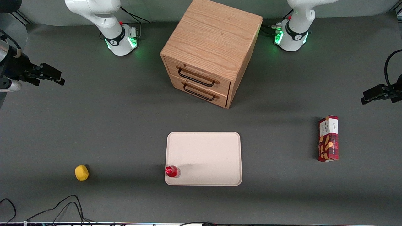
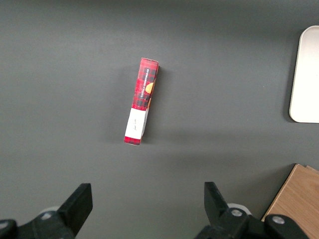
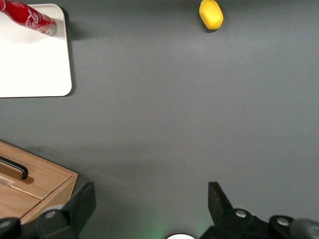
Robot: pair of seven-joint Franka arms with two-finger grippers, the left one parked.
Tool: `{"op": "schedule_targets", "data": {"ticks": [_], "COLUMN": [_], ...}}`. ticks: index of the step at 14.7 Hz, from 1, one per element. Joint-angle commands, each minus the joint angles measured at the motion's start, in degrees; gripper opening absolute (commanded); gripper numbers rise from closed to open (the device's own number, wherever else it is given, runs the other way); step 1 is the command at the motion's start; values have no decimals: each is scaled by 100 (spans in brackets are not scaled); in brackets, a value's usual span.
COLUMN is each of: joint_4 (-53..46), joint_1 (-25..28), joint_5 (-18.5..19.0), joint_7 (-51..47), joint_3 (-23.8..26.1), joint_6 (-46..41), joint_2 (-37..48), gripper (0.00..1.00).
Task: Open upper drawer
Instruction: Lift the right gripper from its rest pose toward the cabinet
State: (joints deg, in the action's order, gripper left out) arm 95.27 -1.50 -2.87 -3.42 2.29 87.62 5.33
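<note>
The oak cabinet (image 1: 213, 34) stands at the middle of the table, its front turned toward the working arm's end. The upper drawer (image 1: 201, 72) sits flush and shut, its black bar handle (image 1: 197, 78) above the lower drawer's handle (image 1: 201, 93). My gripper (image 1: 56, 76) hangs open and empty above the table toward the working arm's end, well apart from the cabinet. In the right wrist view the gripper (image 3: 149, 199) is spread wide over bare mat, with a corner of the cabinet's front (image 3: 45, 179) and one handle end (image 3: 17, 169) beside it.
A white tray (image 1: 204, 147) lies nearer the front camera than the cabinet, with a red bottle (image 1: 172, 171) on its corner. A yellow lemon-like object (image 1: 81, 173) lies toward the working arm's end. A red snack box (image 1: 328, 138) lies toward the parked arm's end. Cables (image 1: 62, 204) trail along the front edge.
</note>
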Motion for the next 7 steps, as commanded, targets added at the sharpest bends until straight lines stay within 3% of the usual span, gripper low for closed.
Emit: {"op": "schedule_targets", "data": {"ticks": [1,7], "joint_4": [-158,-473], "joint_1": [62,80], "joint_5": [-99,-99], "joint_7": [-71,-71], "joint_3": [95,877], "joint_6": [-236,-360], "joint_2": [-32,-355], "gripper": [100,100]}}
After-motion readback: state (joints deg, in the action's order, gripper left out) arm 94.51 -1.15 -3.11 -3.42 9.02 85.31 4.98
